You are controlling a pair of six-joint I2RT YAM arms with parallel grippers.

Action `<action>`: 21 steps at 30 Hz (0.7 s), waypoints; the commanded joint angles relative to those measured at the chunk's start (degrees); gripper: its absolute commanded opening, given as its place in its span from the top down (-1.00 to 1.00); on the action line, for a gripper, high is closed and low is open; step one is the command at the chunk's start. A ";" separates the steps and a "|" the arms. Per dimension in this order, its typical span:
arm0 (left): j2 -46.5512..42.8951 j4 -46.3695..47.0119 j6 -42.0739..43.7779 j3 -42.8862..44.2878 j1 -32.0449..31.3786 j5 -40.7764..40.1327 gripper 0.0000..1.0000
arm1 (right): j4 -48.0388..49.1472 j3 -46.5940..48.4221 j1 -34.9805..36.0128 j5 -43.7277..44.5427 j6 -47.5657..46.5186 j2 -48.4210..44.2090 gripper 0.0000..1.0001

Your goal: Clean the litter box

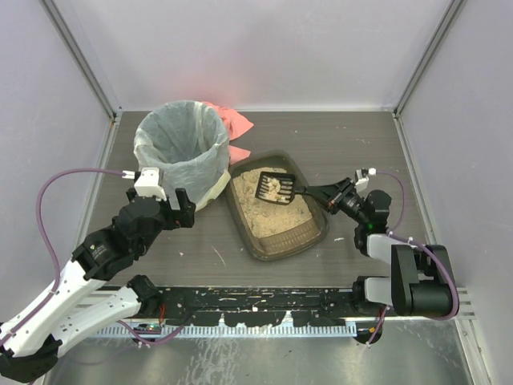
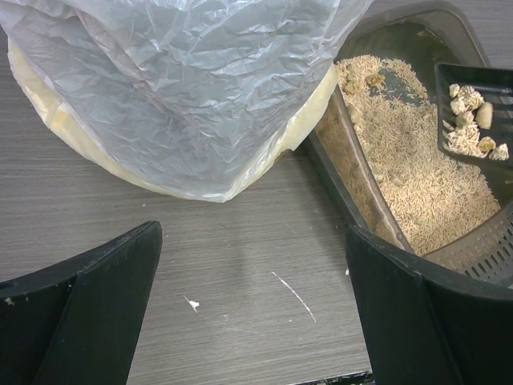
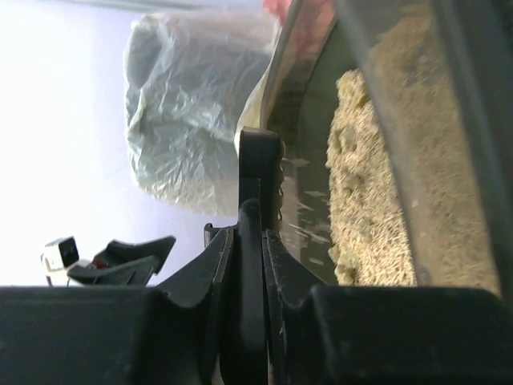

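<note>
Here, a grey wood-grain table (image 1: 353,152) sits boxed in by pale, plain walls (image 1: 264,48), with pale crumbs scattered on it.
The shallow dark smoky-brown plastic litter box (image 1: 319,233), holding tan litter, lies right of centre, just beside the round bin lined with a white bag (image 1: 180,152). The right gripper (image 1: 321,192) is clamped on the handle of the small black slotted scoop (image 1: 275,187), whose loaded blade hangs over the box's far end. The left gripper (image 2: 252,249) stands spread wide and empty over bare table, near the box's left wall and the bin's base.
</note>
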 commanded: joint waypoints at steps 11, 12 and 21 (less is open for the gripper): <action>0.12 3.92 -0.75 -0.49 0.16 -0.14 -0.96 | -0.33 1.98 -0.81 -1.42 -2.40 -1.89 0.99; 0.22 4.01 -0.75 -0.38 0.13 0.08 -0.96 | -1.50 0.67 -2.59 0.44 -1.38 -2.66 0.99; 0.39 3.58 -0.93 -0.04 0.16 0.56 -0.96 | -1.42 -0.03 -2.53 1.47 -1.30 -2.81 0.99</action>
